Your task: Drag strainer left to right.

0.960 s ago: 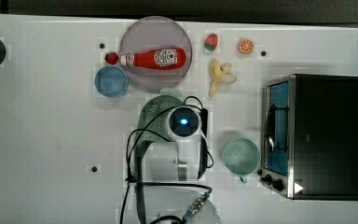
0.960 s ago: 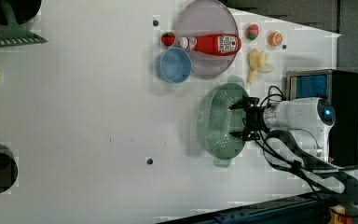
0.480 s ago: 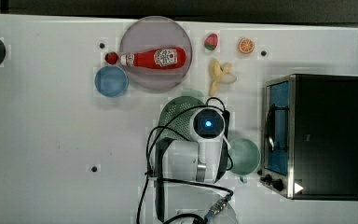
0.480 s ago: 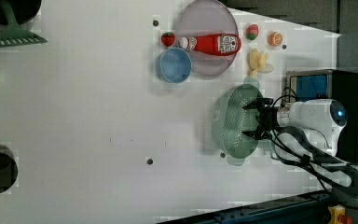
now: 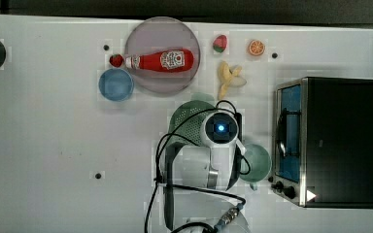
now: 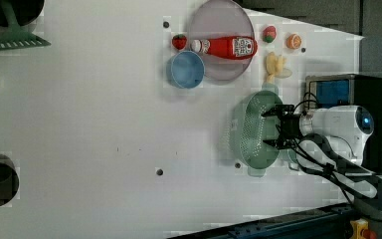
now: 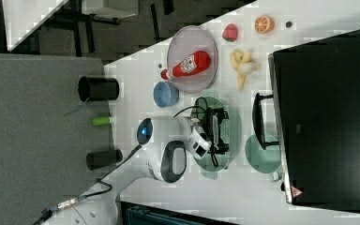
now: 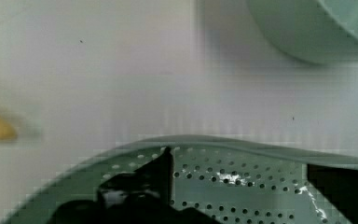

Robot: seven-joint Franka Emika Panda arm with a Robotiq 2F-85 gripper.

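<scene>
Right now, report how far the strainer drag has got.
Done: since a second ago the strainer has slid toward the left view's right and now lies close beside the green cup, near the toaster oven.
In hand: the gripper sits open inside the strainer at its oven-side wall, fingers spread, pushing rather than pinching.
Left: little room remains before the cup; probably only lifting the gripper out.

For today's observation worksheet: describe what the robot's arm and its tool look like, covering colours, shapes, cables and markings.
The arm is glossy white with rounded, tube-like segments and dark grey joint sections. A round cap carries a glowing blue light. Black cables loop along it, ending at a metal connector. The tool is black, with two thin flat fingers.
</scene>
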